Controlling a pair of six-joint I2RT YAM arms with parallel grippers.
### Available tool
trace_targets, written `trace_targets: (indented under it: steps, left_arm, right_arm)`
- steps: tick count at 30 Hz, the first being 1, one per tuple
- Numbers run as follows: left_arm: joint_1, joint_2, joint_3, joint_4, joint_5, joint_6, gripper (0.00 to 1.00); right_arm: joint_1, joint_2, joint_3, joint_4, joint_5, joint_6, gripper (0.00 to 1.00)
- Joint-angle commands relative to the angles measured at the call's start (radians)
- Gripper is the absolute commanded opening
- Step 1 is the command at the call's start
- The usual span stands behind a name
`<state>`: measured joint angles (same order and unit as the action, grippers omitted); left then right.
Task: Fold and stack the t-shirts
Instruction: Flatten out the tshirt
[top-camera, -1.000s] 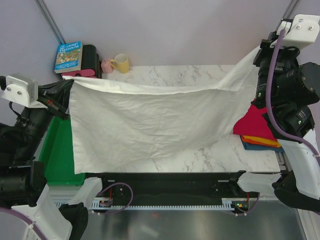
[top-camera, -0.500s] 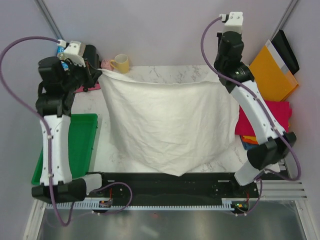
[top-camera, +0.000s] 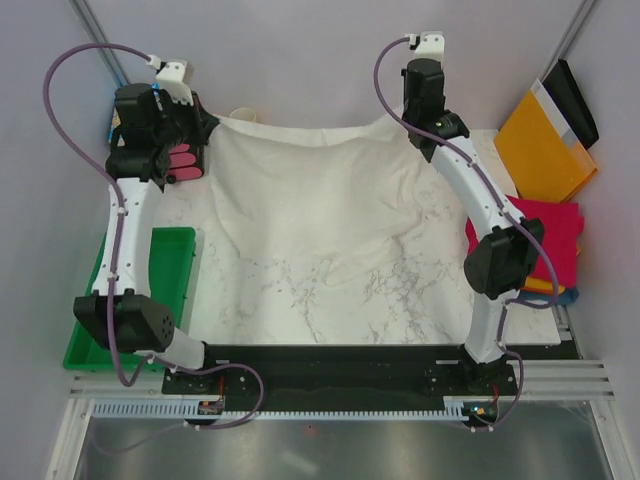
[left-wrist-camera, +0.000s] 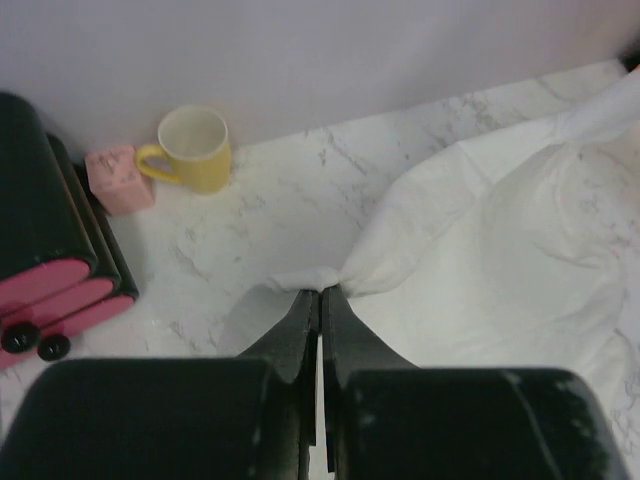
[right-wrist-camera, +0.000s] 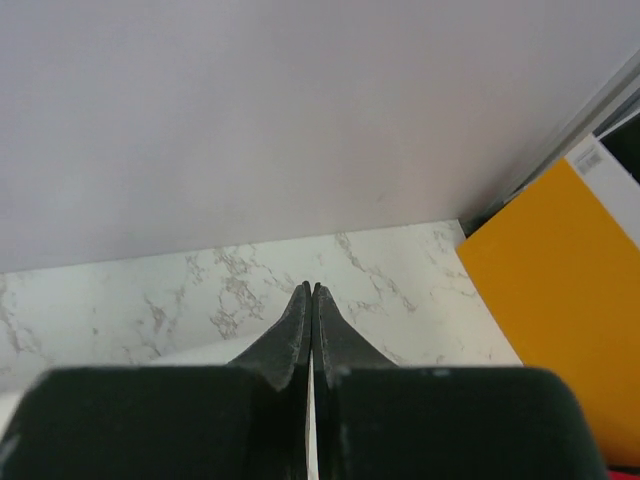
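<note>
Running two pincers. Left pincer (left-wrist-camera: 318, 298) is clamping one corner of the one white shirt (top-camera: 310, 200), near one yellow mug (left-wrist-camera: 193, 150). The shirt is hanging in the air over the table (top-camera: 400, 300). Right pincer (right-wrist-camera: 312, 292) is sitting closed at the other corner; I cannot tell whether it is holding the shirt. Three folded shirts (top-camera: 545, 235), red, orange and blue, are sitting stacked at the far right.

Soft, even light falls from overhead, bright but not harsh. In the top view the white t-shirt (top-camera: 310, 200) nearly blends with the marbled tabletop (top-camera: 330, 300), its folds marked only by faint grey shadows. The steel strip (top-camera: 320, 440) at 6 o'clock has a dull sheen. Both wrist views are softer, and their dark foreground at 6 o'clock is blurred.
</note>
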<state>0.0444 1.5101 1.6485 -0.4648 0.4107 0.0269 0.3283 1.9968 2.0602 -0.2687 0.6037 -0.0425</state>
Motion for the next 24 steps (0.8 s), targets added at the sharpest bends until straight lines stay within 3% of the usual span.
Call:
trace_targets:
  steps: [1, 7, 13, 24]
  left_arm:
    - [0.000, -0.076, 0.146, 0.054, 0.005, -0.061, 0.02]
    - [-0.001, -0.335, 0.142, -0.037, 0.060, -0.120, 0.02]
    - [0.000, -0.555, 0.224, -0.185, 0.076, -0.113, 0.02]
    - [0.015, -0.631, 0.401, -0.348, 0.002, -0.055, 0.02]
  right_arm:
    - [0.055, -0.194, 0.020, 0.068, 0.057, -0.049, 0.00]
    - [0.208, -0.484, -0.166, 0.109, 0.185, -0.215, 0.00]
    - [0.322, -0.674, -0.092, 0.100, 0.290, -0.370, 0.00]
    - [0.407, -0.800, -0.094, 0.192, 0.355, -0.522, 0.00]
